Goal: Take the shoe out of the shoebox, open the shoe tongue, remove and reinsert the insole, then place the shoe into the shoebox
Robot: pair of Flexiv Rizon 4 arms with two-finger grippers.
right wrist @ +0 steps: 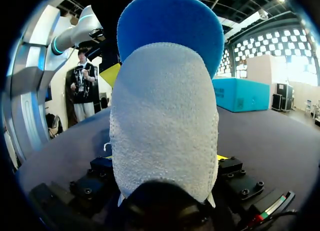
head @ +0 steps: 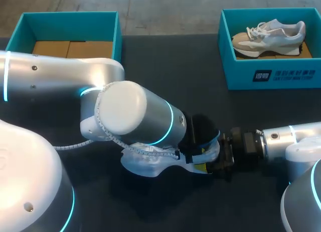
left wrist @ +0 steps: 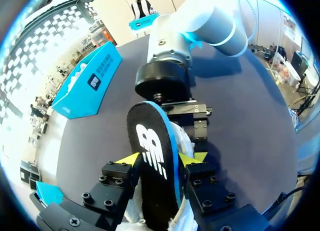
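Note:
A white shoe (head: 150,162) lies on the dark table under my left wrist. A black insole (head: 203,127) with a blue underside stands up out of it. In the left wrist view the insole (left wrist: 152,161) fills the gap between the yellow fingertips, and my left gripper (left wrist: 160,158) is shut on its two edges. My right gripper (head: 219,160) comes in from the right and is shut on the end of the shoe. In the right wrist view the white textured shoe (right wrist: 165,116) sits between the fingers of that gripper (right wrist: 165,163), with the blue insole (right wrist: 170,26) rising behind it.
A teal shoebox (head: 273,74) at the back right holds a second, beige-and-white shoe (head: 271,35). Another teal box (head: 70,22) at the back left shows only its cardboard floor. My left arm's large elbow (head: 130,109) covers the table's middle.

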